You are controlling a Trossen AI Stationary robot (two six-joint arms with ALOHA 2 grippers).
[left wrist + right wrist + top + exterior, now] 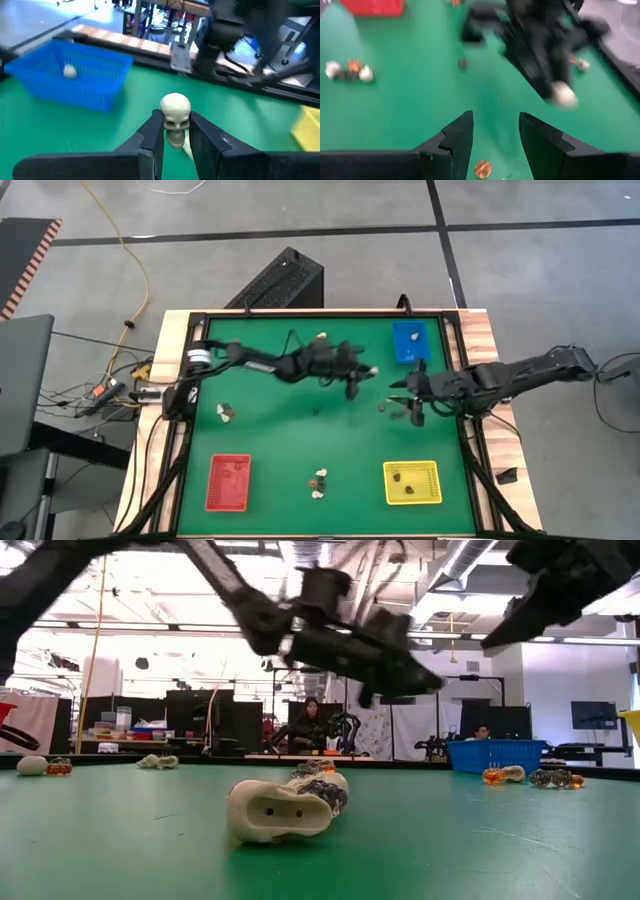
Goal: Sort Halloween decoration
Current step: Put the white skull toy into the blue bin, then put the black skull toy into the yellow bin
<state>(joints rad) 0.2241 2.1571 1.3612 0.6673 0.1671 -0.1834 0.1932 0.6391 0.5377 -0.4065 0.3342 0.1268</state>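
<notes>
- green felt counter [280,435] w/ three trays on it: red tray [228,482] near one front corner, yellow tray [412,482] near the other, blue tray [410,341] at the far side
- done so far, by my read: red tray has a couple of small dark specks in it, yellow tray has two or three dark bits, blue tray holds one whitish piece [70,72] – so sorting is started but far from finished
- left to do: loose decorations sit in small clusters – one pair [227,412] toward the left side, one clump [320,481] betw. red and yellow trays, one piece [321,336] near the far edge, a few by the right arm [383,407], plus a tiny dark bit [316,412] mid-counter
- left end effector [176,135] is clamped on a cream skull [175,116], carried above the counter mid-table, short of the blue tray; prob. that tray is its target since a whitish piece already lies there
- right end effector [495,131] hangs just beside, fingers apart, nothing betw. them; an orange bit [481,169] lies on the felt under it
- look of the pieces: tiny; skull is matte cream w/ round dome, eye sockets and teeth; others are orange and dark brown-black, shapes too small to tell
- low view: a cream skull [285,808] lies on its side close to the camera
</notes>
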